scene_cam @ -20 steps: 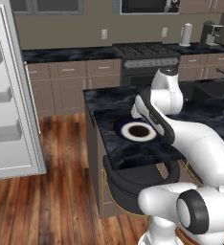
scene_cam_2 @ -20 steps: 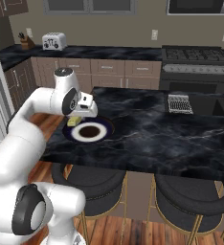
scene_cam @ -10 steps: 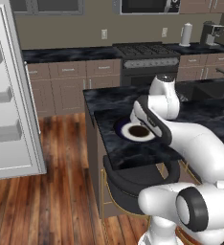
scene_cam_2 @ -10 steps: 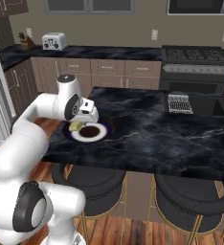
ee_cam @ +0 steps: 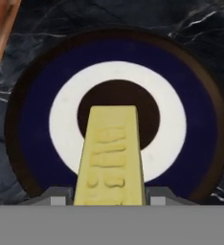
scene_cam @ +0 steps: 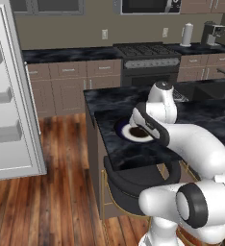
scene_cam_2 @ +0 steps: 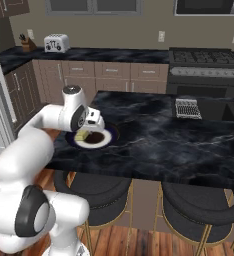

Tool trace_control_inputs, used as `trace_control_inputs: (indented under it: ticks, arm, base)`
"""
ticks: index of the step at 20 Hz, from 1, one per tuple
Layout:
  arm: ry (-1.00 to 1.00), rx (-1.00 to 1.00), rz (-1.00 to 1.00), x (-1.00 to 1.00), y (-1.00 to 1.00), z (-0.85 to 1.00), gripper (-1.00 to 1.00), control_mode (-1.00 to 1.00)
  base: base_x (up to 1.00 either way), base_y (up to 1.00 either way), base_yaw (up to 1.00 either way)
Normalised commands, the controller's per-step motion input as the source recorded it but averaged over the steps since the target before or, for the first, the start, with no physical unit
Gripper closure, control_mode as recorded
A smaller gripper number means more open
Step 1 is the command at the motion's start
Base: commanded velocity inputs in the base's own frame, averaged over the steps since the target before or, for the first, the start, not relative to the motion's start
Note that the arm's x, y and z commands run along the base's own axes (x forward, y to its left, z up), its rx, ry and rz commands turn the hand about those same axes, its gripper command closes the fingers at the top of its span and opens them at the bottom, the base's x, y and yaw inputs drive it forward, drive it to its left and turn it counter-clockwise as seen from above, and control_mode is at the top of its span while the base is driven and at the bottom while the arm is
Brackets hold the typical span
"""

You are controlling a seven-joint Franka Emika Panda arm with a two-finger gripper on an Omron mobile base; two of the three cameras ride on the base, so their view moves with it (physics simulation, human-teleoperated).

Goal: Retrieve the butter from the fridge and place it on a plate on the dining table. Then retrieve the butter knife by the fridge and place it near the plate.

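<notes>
In the hand view the yellow butter (ee_cam: 111,158) stands between my gripper's (ee_cam: 111,197) fingertips, pointing at the middle of the plate (ee_cam: 32,119), which has a dark brown centre, a white ring and a broad navy rim. From the right base view my gripper (scene_cam_2: 89,131) hangs low over the plate (scene_cam_2: 105,140) near the left end of the dining table (scene_cam_2: 179,145), shut on the butter (scene_cam_2: 82,135). I cannot tell whether the butter touches the plate. In the left base view my arm covers part of the plate (scene_cam: 126,130). The fridge's (scene_cam: 8,96) open door fills the left edge. The butter knife is out of view.
Round dark stools (scene_cam_2: 96,192) stand under the table's near side. A small grey rack (scene_cam_2: 188,107) lies on the table's far right. Behind are black counters with a stove (scene_cam_2: 204,65) and a toaster (scene_cam_2: 56,43). Wooden floor (scene_cam: 66,158) lies between table and fridge.
My gripper has come down and slightly nearer with the butter, from above the plate's far side to just over it. The plate has not moved.
</notes>
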Motion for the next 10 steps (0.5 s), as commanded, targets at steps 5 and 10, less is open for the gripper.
trace_control_inputs:
  ticks: [5, 10]
  arm:
    - [0.00, 0.00, 0.00, 0.36, 0.00, -0.13, 1.00, -1.00]
    - [0.00, 0.00, 0.00, 0.23, 0.00, -0.18, 1.00, -1.00]
  base:
    - [0.00, 0.00, 0.00]
    - [0.00, 0.00, 0.00]
